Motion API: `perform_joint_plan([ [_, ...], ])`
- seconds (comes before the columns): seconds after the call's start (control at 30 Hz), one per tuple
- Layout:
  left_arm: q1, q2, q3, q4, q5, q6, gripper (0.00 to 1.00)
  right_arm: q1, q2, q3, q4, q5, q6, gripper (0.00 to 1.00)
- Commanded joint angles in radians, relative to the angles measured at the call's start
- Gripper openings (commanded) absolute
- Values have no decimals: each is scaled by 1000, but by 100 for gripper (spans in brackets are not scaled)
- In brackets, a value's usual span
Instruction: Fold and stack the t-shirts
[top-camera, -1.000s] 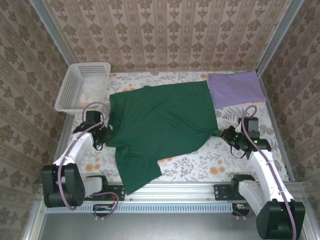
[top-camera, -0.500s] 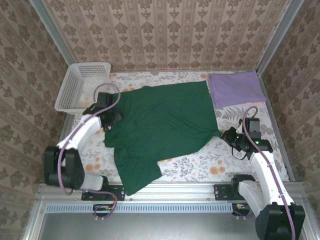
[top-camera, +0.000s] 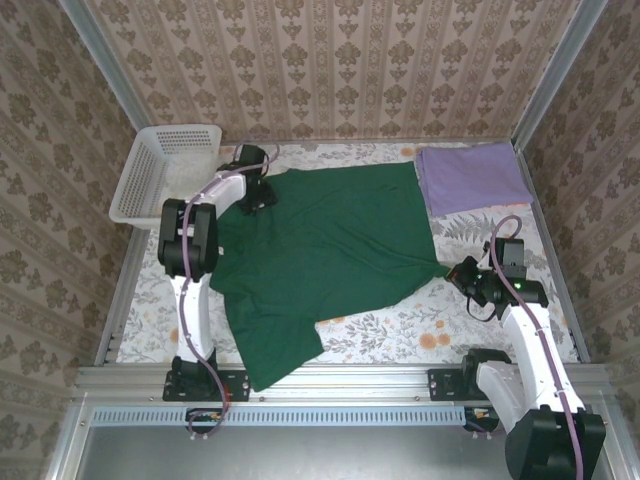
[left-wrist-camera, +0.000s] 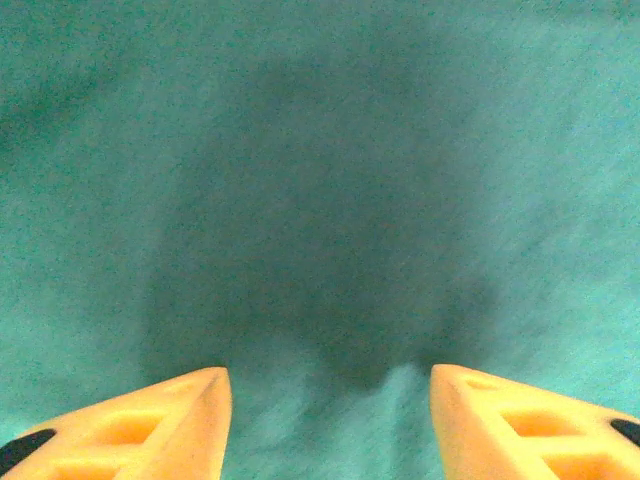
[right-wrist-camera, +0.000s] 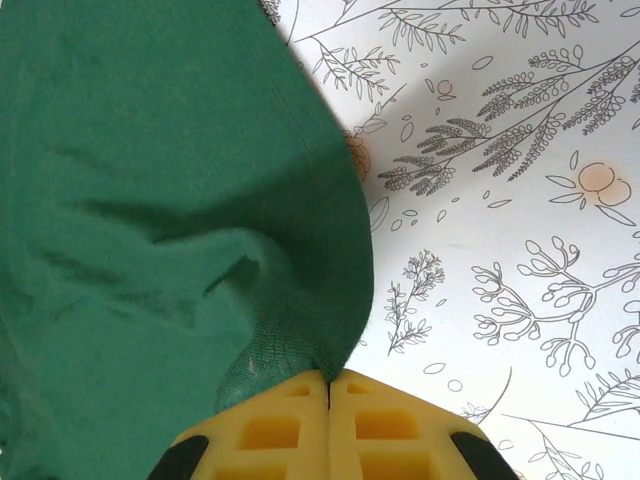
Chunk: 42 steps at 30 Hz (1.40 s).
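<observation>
My right hand (right-wrist-camera: 328, 385) is pinched shut on the right edge of the dark green t-shirt (top-camera: 330, 240), which lies spread on the table (top-camera: 400, 325) beside the folded lilac t-shirt (top-camera: 470, 175). My left hand (left-wrist-camera: 325, 400) hovers with its jaws apart over the far left shoulder. The cloth looks light and limp, so I'd pinch a seam there.

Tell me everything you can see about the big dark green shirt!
The dark green soft cloth t-shirt lies spread out, slightly wrinkled, on the flowery tablecloth, one end reaching the near edge. The right gripper is shut on its right corner. The left gripper hovers open over its far-left part.
</observation>
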Motion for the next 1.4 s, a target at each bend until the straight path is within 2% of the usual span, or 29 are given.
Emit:
perform_joint_plan([
  [0.0,16,123,105,-87,18,42,55,-7,-6,73,-44,14,-20,0],
  [0.17,35,261,353,-160,36,69,55,-4,13,150,-102,26,-54,0],
  [0.27,44,348,540,-235,28,89,55,6,-7,124,-118,19,-49,0],
  [0.37,62,449,756,-316,68,95,55,24,13,80,-151,21,-51,0],
  [0.47,74,528,946,-367,93,98,56,75,32,57,-145,43,-18,0],
  [0.6,89,507,984,-336,109,109,66,96,41,15,-109,83,23,0],
  [0.7,90,440,974,-361,102,138,78,98,50,-30,-74,101,45,3],
  [0.8,76,287,828,-349,107,145,85,97,57,-66,-34,147,63,10],
  [0.9,42,46,508,-225,112,130,86,95,65,-98,26,173,95,15],
  [1.0,1,-214,196,-132,82,94,86,86,93,-115,79,192,111,29],
  [1.07,-31,-402,-56,-41,71,59,85,74,111,-118,97,192,115,32],
  [1.17,-85,-629,-343,14,67,27,79,68,99,-124,122,176,119,41],
  [1.33,-189,-911,-694,-67,74,-1,65,66,66,-136,112,112,98,42],
  [1.37,-237,-960,-747,-103,73,-12,60,66,62,-141,109,85,93,42],
])
